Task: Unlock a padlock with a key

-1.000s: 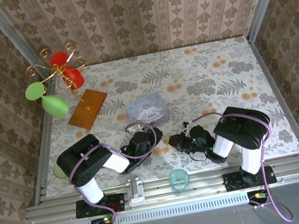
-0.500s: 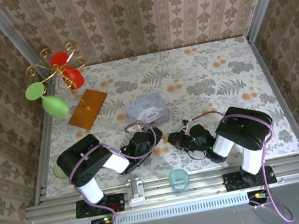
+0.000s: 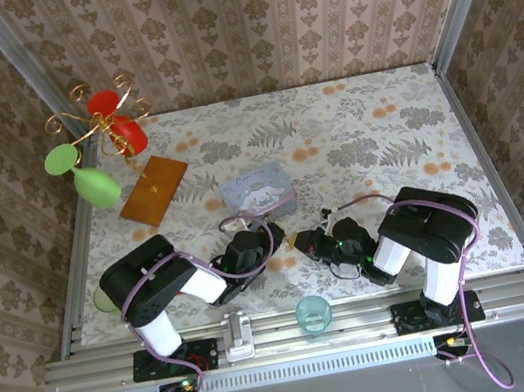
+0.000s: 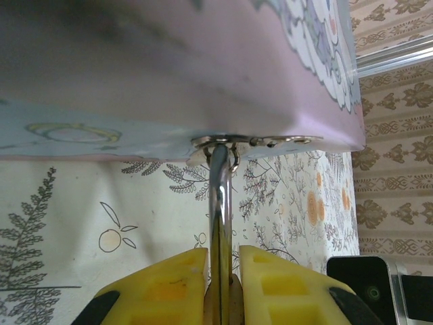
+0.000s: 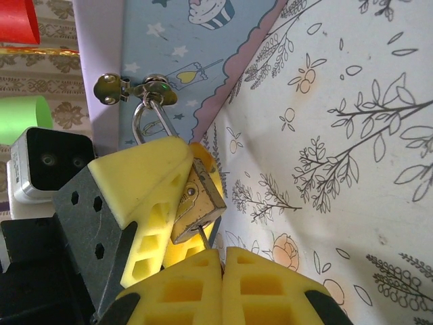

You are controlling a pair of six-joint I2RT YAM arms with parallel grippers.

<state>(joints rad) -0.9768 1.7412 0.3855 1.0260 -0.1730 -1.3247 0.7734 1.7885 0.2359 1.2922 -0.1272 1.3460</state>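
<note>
The small brass padlock (image 5: 197, 201) hangs by its silvery shackle (image 4: 218, 196) from the hasp (image 5: 134, 87) of the pale blue cartoon tin (image 3: 259, 193). My left gripper (image 4: 223, 256) is shut on the padlock's body, with its yellow fingers (image 5: 139, 177) on either side. My right gripper (image 5: 224, 254) is shut on the key. Its thin blade (image 5: 205, 237) runs from the pads into the padlock's bottom face, and the key's head is hidden between the pads. From above, the left gripper (image 3: 268, 243) and right gripper (image 3: 303, 243) meet just in front of the tin.
A teal glass cup (image 3: 313, 313) stands at the near edge between the arm bases. An orange-brown flat packet (image 3: 153, 190) lies at the left. Behind it is a gold stand with red and green cups (image 3: 101, 133). Patterned walls close in the table (image 3: 385, 144) on three sides.
The right arm has shifted very slightly. Both grips and the padlock stay as they were.
</note>
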